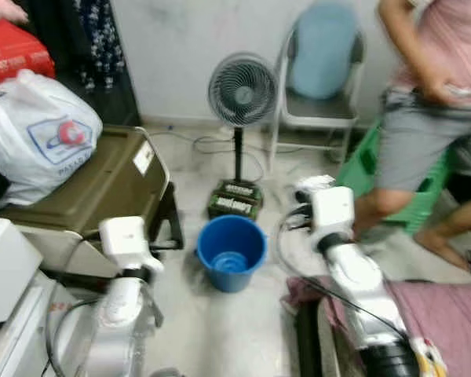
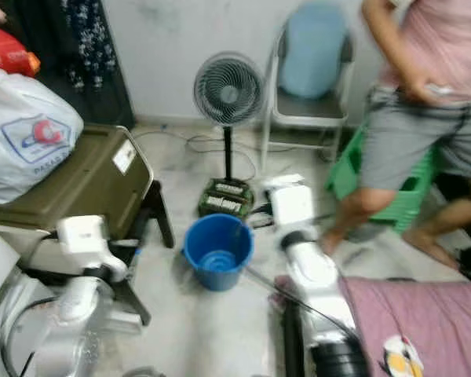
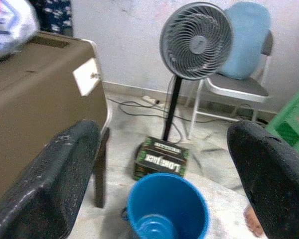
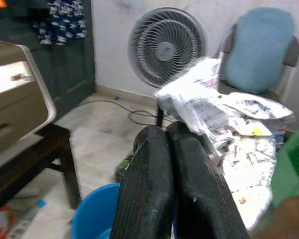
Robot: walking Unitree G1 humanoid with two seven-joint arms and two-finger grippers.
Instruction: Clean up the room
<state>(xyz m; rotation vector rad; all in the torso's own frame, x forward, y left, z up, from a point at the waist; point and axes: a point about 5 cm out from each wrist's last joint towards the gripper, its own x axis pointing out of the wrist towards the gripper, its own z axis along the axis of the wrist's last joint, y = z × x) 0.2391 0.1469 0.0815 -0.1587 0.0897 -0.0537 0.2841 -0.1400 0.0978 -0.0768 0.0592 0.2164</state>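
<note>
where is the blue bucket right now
The blue bucket stands on the floor centre of the head views, just before the fan's box-weighted base, between both arms.

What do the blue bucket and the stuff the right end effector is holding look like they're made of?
The blue bucket looks like smooth moulded plastic, going by its even colour and slight sheen. The crumpled sheet pinched by the right end effector appears to be thin, shiny, see-through plastic: creased, with some print.

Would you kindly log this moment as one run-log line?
right gripper: shut on crumpled plastic, right of bucket | left gripper: open, empty, facing bucket | person: standing right, by chair
</note>
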